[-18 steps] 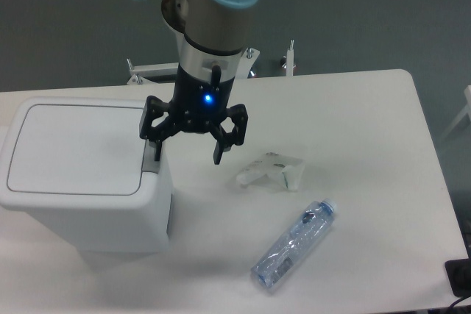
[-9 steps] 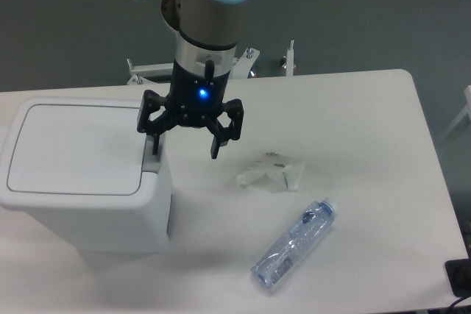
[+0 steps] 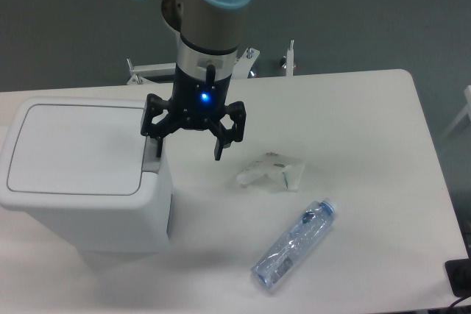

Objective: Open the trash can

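Trash can (image 3: pixel 81 174) sits at the table's (image 3: pixel 368 123) left edge, lid (image 3: pixel 73 148) flat and closed. The grey push tab (image 3: pixel 152 161) is on the rim at the lid's right side, partly hidden behind the near finger.

Gripper (image 3: pixel 188 148) hangs over that right rim with jaws spread wide, nothing held. One finger (image 3: pixel 156 145) is down at the tab; I can't tell from here whether it's touching or just above. The other finger hangs clear of the bin, over bare table.

Risks as I see them:
- Finger lands off the tab, on the lid edge or the rim. A press then just loads the plastic and the latch doesn't release.
- Tab is small and the finger is narrow. Any sideways offset and the tip slips off, possibly into the gap between lid and rim.
- Bin looks light and isn't fixed. An off-centre push at the rim could tip or slide it rather than trip the latch.
- If the lid springs up on release, the wrist is right above the edge. It could block the lid or get struck by it.
- The free finger points toward the crumpled white plastic piece (image 3: pixel 272 170). That and the clear plastic bottle (image 3: pixel 294 244) are well apart from the bin, so only a wide sideways move would hit them.
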Robot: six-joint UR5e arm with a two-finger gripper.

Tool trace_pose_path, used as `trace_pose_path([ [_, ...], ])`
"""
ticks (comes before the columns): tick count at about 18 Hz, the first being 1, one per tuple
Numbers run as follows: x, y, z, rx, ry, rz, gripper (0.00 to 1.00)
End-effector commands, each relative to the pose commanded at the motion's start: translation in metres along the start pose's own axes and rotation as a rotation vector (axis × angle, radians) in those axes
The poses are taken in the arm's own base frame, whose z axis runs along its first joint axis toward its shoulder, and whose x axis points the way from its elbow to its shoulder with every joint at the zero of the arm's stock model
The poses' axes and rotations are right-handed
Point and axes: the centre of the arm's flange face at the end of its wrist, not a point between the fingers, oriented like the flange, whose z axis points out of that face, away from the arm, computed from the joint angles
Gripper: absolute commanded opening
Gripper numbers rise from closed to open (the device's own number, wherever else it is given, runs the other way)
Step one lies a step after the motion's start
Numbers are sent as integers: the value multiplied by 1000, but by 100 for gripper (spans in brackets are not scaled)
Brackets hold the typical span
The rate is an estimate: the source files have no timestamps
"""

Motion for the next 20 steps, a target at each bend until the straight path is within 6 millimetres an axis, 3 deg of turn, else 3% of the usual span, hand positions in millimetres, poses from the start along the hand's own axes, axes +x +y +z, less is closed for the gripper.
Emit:
trace_pose_path([
  [10, 2, -1, 6, -7, 3, 2, 100],
  [13, 2, -4, 0, 5, 0, 6, 100],
  [16, 5, -16, -19, 45, -11, 20, 100],
  [18, 0, -23, -30, 69, -20, 15, 100],
  [19, -41, -40, -57, 123, -55, -32, 100],
  [20, -49, -46, -59, 133, -62, -40, 100],
])
